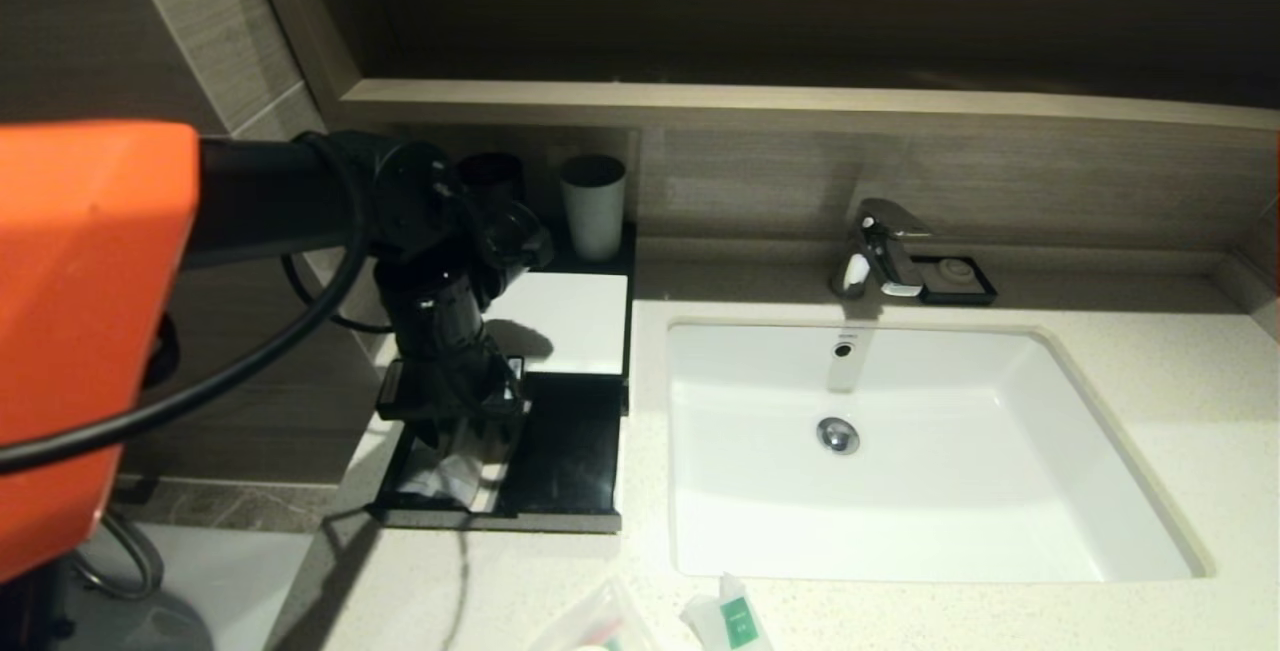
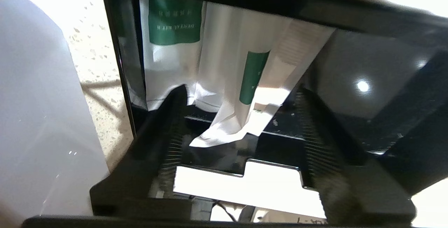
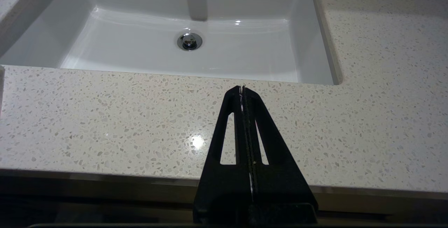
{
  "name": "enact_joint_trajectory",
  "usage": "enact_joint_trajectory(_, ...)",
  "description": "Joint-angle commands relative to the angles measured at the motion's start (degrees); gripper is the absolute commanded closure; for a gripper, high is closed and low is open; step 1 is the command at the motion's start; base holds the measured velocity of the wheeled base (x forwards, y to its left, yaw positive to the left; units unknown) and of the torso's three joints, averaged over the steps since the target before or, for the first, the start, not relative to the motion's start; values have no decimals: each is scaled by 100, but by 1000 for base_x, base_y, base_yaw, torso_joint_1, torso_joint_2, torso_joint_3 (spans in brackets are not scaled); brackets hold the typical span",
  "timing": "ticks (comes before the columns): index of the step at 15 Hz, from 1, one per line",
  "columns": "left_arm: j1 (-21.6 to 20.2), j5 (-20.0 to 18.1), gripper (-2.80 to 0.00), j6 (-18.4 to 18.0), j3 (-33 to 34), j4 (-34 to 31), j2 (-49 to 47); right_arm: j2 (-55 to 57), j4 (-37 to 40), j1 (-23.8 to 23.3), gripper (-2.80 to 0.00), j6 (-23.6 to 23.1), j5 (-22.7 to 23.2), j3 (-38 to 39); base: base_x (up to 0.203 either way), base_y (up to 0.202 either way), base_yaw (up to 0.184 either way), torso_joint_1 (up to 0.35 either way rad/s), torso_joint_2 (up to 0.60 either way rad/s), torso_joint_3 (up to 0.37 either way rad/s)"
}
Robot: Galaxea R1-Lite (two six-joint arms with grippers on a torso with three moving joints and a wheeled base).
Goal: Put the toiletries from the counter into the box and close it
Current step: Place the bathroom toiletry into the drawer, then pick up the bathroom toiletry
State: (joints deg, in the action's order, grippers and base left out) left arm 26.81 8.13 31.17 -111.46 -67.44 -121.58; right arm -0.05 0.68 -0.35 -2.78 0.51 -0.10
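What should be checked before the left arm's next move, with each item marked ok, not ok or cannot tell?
1. Left pincer open above the black box's pull-out drawer: ok.
2. White green-labelled sachets lying in the drawer, free of the fingers: ok.
3. Counter free of toiletries: not ok; a white green-labelled sachet and a clear pouch lie at the speckled cream counter's front edge.
4. Drawer closed: not ok.
5. Right pincer shut, parked over the counter: ok.

- An orange housing [image 1: 85, 331] is capping the left arm's black tube, a black cable [image 1: 250, 361] looping beneath.
- Black ribbed fingers [image 2: 168, 137] (triangular, with cut-outs) are tipping both grippers.
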Motion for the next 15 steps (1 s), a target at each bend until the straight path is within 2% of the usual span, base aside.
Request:
enact_joint_trajectory(1, 0, 4, -280, 20, 1, 1, 133, 3, 2, 0, 0, -4, 6, 1, 0, 0, 0, 0, 0, 0)
enact_joint_trajectory(11, 27, -32, -280, 21, 21, -216, 1363, -4, 2, 0, 0, -4, 1, 1, 0, 0, 0, 0, 0, 0)
enact_joint_trajectory(12, 35, -38, 0, 22, 27, -292, 1485, -4, 2, 0, 0, -4, 8, 1, 0, 0, 0, 0, 0, 0)
enact_joint_trajectory(15, 103, -139, 0, -19, 116, -568, 1875, -4, 2, 0, 0, -4, 10, 1, 0, 0, 0, 0, 0, 0)
